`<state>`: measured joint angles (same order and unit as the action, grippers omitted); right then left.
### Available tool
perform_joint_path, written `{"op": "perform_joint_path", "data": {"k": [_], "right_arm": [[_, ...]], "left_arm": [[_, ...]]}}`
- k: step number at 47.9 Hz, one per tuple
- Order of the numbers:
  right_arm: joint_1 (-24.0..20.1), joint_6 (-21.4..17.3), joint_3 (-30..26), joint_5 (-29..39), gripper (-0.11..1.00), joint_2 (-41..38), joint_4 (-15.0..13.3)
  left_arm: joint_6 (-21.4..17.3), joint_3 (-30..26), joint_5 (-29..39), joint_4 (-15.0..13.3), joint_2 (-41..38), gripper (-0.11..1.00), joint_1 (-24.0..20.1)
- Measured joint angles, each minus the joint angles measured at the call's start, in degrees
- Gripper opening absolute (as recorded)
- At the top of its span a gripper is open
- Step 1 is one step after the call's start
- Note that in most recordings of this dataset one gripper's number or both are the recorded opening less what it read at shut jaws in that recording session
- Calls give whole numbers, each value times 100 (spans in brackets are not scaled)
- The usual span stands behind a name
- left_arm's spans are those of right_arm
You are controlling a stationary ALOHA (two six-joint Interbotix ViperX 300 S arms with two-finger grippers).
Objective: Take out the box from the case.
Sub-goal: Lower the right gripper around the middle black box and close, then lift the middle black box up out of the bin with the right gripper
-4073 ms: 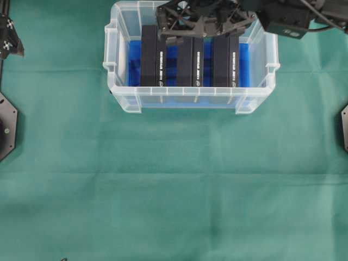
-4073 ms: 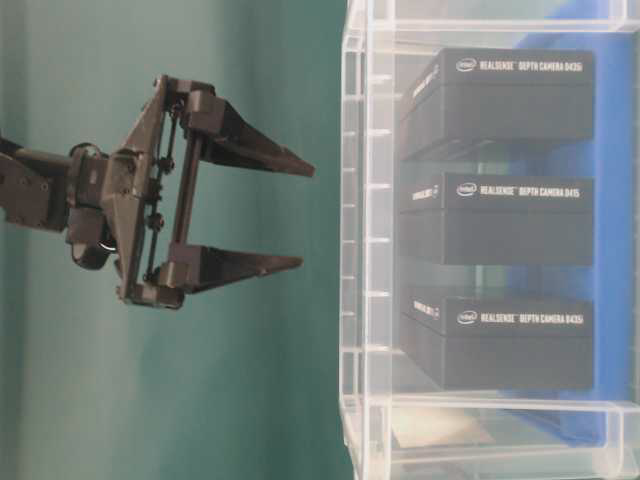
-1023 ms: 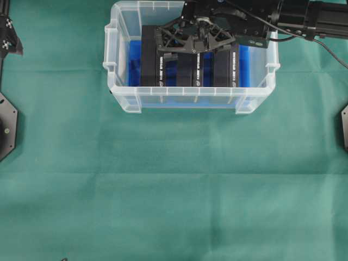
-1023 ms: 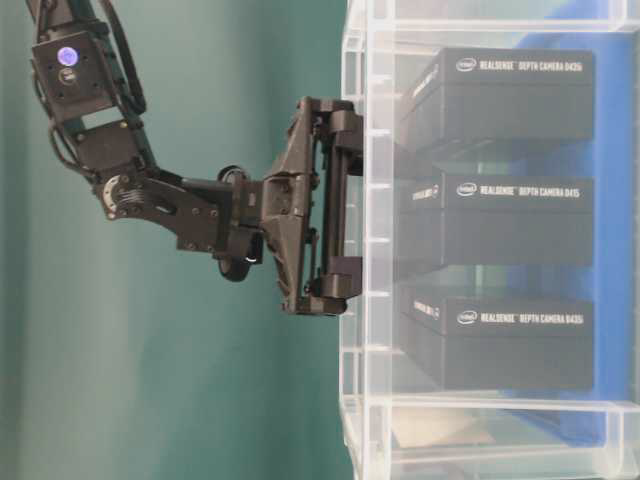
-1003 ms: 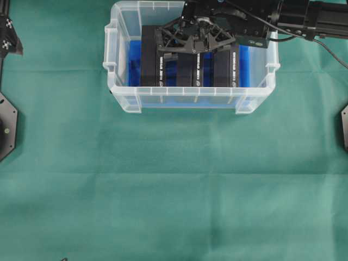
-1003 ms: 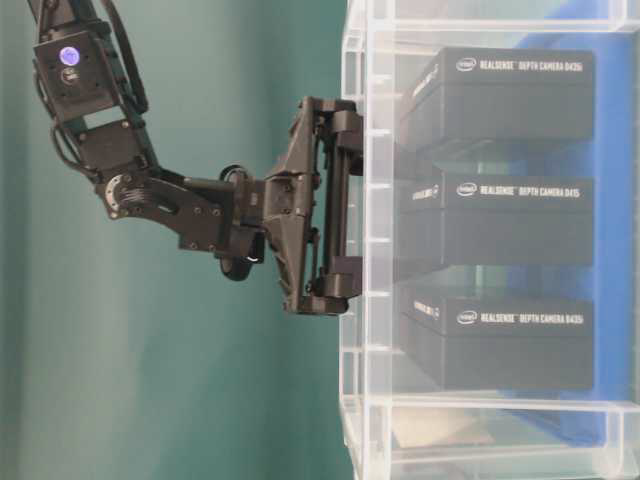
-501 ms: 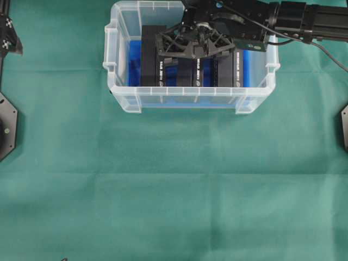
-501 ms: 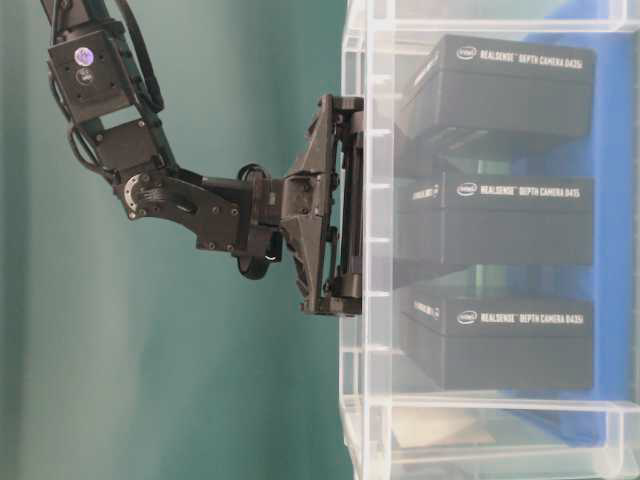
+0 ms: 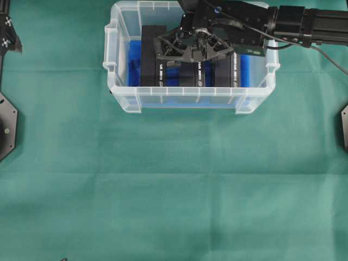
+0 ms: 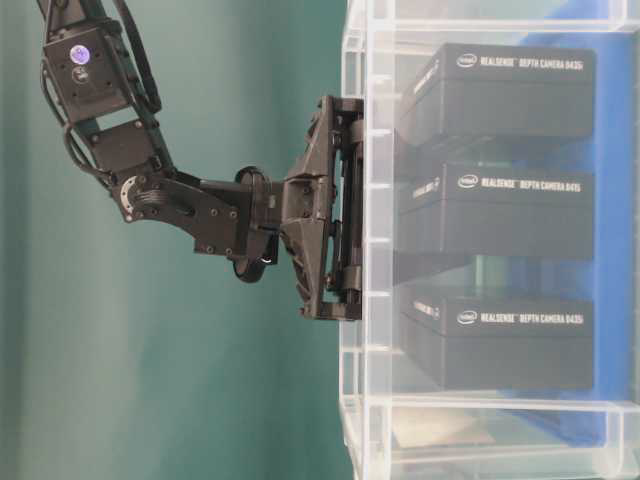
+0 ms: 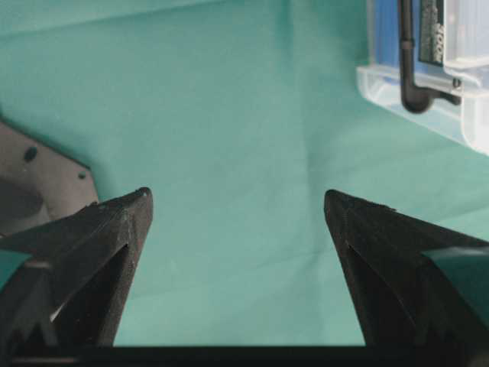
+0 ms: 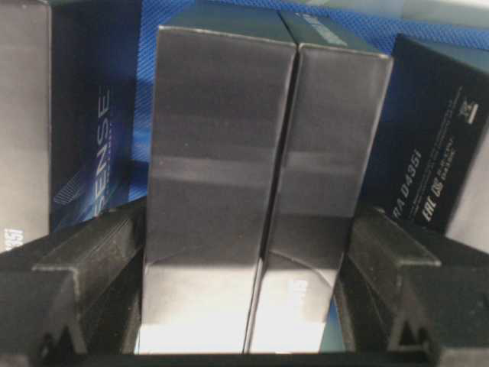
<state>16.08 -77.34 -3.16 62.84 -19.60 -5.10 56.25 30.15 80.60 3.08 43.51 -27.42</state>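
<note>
The case [image 9: 190,91] is a clear plastic bin with a blue lining at the back of the green cloth. Three black boxes stand in it side by side. My right gripper [image 9: 191,54] reaches down into the case and straddles the middle box [image 9: 194,76]. In the right wrist view that box [image 12: 252,153] fills the space between my fingers [image 12: 84,267], which press against its two long sides. From table level the gripper [image 10: 340,205] sits at the case's rim, its fingertips blurred behind the wall. My left gripper [image 11: 237,199] hangs open over bare cloth, far left of the case.
The left box [image 9: 149,57] and right box [image 9: 228,68] stand close beside the gripped one, leaving narrow gaps. The case corner [image 11: 412,84] shows at the top right of the left wrist view. Arm bases sit at the left edge [image 9: 6,125] and right edge [image 9: 344,128].
My right gripper has come down from above the case into it and its jaws have closed in onto the middle box, which has shifted slightly. The left gripper has not moved.
</note>
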Motion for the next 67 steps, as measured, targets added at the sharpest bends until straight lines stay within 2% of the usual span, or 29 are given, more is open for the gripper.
{"op": "perform_joint_path", "data": {"k": [17,43,67], "right_arm": [[-9,9,-272,369,67,-9,-88],[-62,193,-1600,1775,67,-9,-114],[-105,308,-2681,2988,67,35,-501]], "left_arm": [[-9,0,9,0,9,94,-18],[-9,0,9,0,9,94,-18],[-9,0,9,0,0,94,-18]]}}
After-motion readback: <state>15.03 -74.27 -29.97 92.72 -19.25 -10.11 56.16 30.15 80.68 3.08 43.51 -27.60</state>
